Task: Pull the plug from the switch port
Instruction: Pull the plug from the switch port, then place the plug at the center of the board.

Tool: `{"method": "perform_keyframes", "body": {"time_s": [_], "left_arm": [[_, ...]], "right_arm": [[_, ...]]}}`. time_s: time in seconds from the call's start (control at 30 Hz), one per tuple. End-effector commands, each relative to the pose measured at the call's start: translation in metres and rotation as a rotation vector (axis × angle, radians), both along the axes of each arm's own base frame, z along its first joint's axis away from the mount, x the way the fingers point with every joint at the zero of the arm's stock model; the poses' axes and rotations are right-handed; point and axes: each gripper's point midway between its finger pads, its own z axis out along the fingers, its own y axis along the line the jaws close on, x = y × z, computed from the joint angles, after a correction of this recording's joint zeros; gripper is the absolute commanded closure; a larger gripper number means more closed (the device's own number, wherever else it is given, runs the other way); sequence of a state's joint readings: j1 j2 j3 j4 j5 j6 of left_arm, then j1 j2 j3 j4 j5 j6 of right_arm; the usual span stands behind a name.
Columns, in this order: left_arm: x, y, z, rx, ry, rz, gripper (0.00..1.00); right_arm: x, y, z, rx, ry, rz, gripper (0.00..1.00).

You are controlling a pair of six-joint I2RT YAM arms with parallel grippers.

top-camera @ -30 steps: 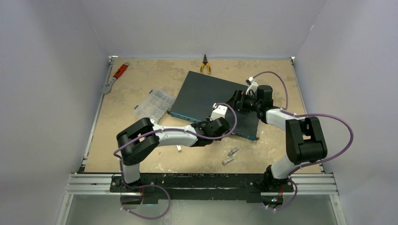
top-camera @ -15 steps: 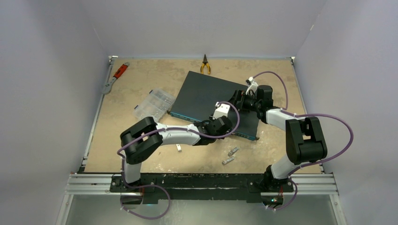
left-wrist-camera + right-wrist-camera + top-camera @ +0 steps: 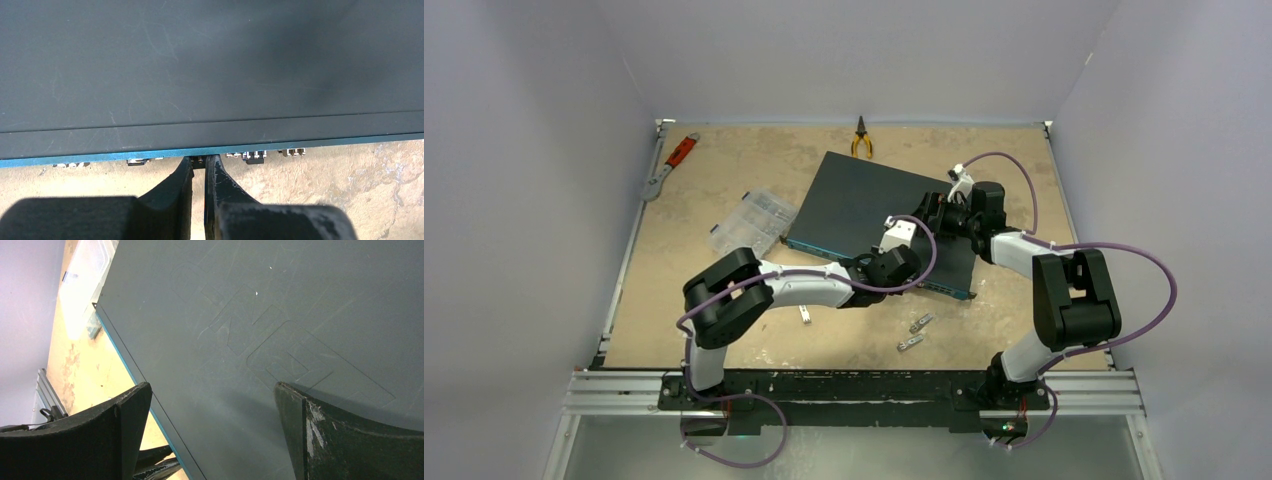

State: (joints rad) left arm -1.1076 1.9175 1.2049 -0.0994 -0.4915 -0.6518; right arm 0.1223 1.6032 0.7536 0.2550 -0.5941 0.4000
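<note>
The switch [image 3: 854, 200] is a flat dark-teal box lying at an angle mid-table, its blue front edge [image 3: 100, 159] facing the arms. In the left wrist view my left gripper [image 3: 199, 161] is shut, its fingertips [image 3: 216, 165] pinching a small dark plug [image 3: 199, 160] that sits in a port on that edge. From the top view the left gripper [image 3: 889, 270] meets the switch's near edge. My right gripper [image 3: 212, 402] stands wide open over the switch's top [image 3: 260, 315], near its right side [image 3: 932, 215], holding nothing.
Other small plugs [image 3: 252, 156] sit in ports along the same edge. Loose connectors [image 3: 921, 323] lie on the table in front. A clear compartment box [image 3: 752, 222] is left of the switch. Yellow pliers [image 3: 861, 140] and a red wrench [image 3: 671, 162] lie at the back.
My left gripper has crept in toward the switch's front edge and closed on the plug. The right arm has stayed put.
</note>
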Motion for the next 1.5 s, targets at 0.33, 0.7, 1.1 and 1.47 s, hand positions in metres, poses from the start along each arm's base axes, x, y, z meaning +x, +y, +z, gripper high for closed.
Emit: {"method": "perform_keyframes", "body": {"time_s": [0.33,0.7,1.1,1.47], "left_arm": [[0.006,0.018,0.017,-0.037,-0.038,0.049,1.00],[-0.022,0.034,0.013,-0.009,-0.022,0.031,1.00],[-0.067,0.030,0.012,0.037,-0.008,-0.075,1.00],[-0.097,-0.020,0.007,0.008,-0.006,-0.276,1.00]], "right_arm": [[-0.053,-0.030,-0.086,-0.164,0.325,-0.077,0.01],[-0.053,-0.030,-0.087,-0.165,0.328,-0.079,0.01],[-0.053,-0.031,-0.086,-0.167,0.326,-0.083,0.01],[-0.053,-0.031,-0.085,-0.166,0.324,-0.083,0.01]]}}
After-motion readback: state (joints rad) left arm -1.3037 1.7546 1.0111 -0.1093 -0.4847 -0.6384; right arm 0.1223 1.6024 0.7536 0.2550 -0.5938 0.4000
